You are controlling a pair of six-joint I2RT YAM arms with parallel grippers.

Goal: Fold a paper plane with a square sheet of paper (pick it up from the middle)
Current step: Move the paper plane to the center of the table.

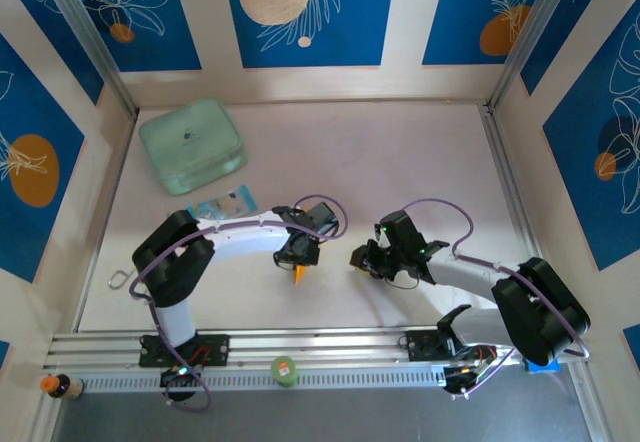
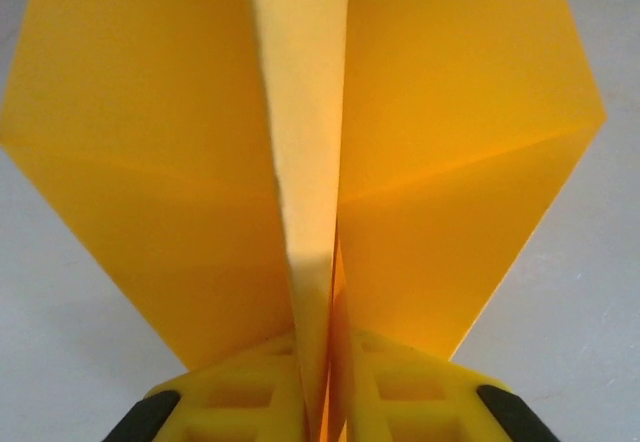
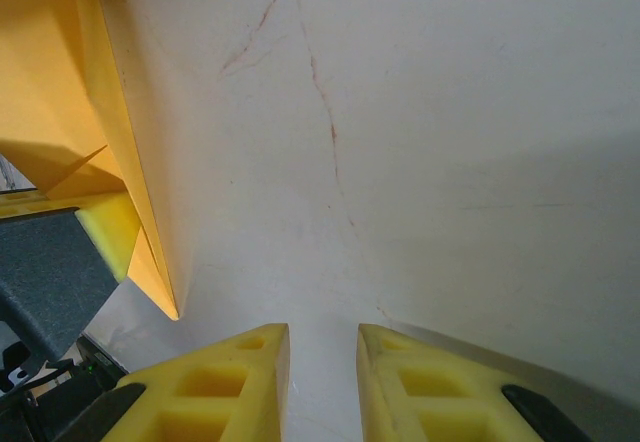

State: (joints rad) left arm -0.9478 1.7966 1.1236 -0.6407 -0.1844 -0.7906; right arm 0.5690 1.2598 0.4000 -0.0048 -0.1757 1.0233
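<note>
Blue leaf-patterned panels close in a pale counter [image 1: 400,152] where 2 arms reach inward. At the left tool [image 1: 296,254], the yellow fingers [image 2: 240,397] are pinched tight on the centre crease of the orange-yellow paper [image 2: 450,162], whose 2 creased flaps splay to either side of a raised middle fold. That paper is held over the middle of the counter, its point sticking out below the tool; whether it touches the surface I cannot tell. Just beside it, the right tool [image 3: 323,347] hangs over the counter with its jaws a narrow gap apart and nothing between them. Farther off, a blue-and-white packet [image 1: 223,203] lies near the left arm, and a mint-green box [image 1: 192,146] sits toward the back left corner.
</note>
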